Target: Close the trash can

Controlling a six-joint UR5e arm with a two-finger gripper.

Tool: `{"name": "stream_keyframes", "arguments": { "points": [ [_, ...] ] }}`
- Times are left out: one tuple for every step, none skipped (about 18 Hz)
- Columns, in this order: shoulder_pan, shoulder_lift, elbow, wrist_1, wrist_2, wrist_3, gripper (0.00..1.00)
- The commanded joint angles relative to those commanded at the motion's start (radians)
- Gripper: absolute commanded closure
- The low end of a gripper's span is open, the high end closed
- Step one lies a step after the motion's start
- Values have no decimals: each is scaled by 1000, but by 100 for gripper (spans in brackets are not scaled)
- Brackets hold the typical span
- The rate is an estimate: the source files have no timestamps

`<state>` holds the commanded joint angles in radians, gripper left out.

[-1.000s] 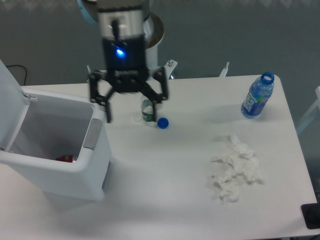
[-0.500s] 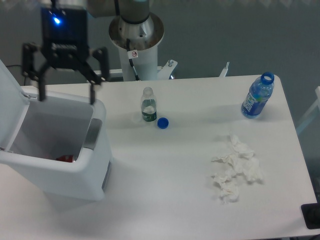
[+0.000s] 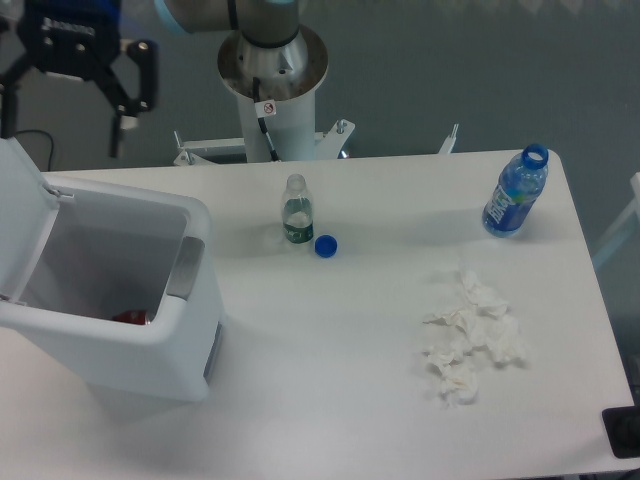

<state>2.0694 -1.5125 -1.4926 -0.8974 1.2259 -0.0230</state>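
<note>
The trash can (image 3: 120, 310) sits at the left edge of the desk (image 3: 340, 350), a big boxy white bin with rounded corners, and it is open: its flat lid (image 3: 20, 215) stands tilted up and back at the far left side, partly cut off by the frame. A grey latch tab (image 3: 184, 268) shows on the inside of the wall that faces the middle of the desk, and something red (image 3: 130, 317) lies at the bottom of the bin (too little of it shows to say what it is). The gripper (image 3: 62, 105) hangs in the air at the top left, above and behind the rear left corner of the desk, clear of the lid and touching nothing; its two dark fingers (image 3: 118, 125) are spread wide with nothing between them. Behind the rear edge stands the arm's round base column (image 3: 272, 85). Near the middle of the rear half of the desk a small clear bottle (image 3: 295, 210) stands upright without its cap, and a blue cap (image 3: 325, 245) lies just beside it toward the front. A larger blue-labelled bottle (image 3: 515, 195), with its cap on, stands upright near the rear right corner. Crumpled white tissues (image 3: 470, 340) lie in a loose heap toward the front right, well apart from the bin.
</note>
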Motion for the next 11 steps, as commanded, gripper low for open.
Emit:
{"name": "stream_keyframes", "arguments": {
  "points": [
    [0, 2, 0, 0, -21, 2, 0],
    [-5, 0, 0, 2, -44, 3, 0],
    [-12, 0, -2, 2, -63, 6, 0],
    [-20, 0, -2, 3, -71, 8, 0],
    [-29, 0, 2, 5, -75, 9, 0],
    [-38, 0, 2, 8, -83, 15, 0],
    [-44, -2, 0, 8, -94, 26, 0],
    [-52, -2, 0, 8, -106, 32, 0],
    [-55, -2, 0, 8, -114, 32, 0],
    [-61, -2, -2, 8, -126, 34, 0],
    [-70, -2, -5, 8, -132, 34, 0]
  ]
}}
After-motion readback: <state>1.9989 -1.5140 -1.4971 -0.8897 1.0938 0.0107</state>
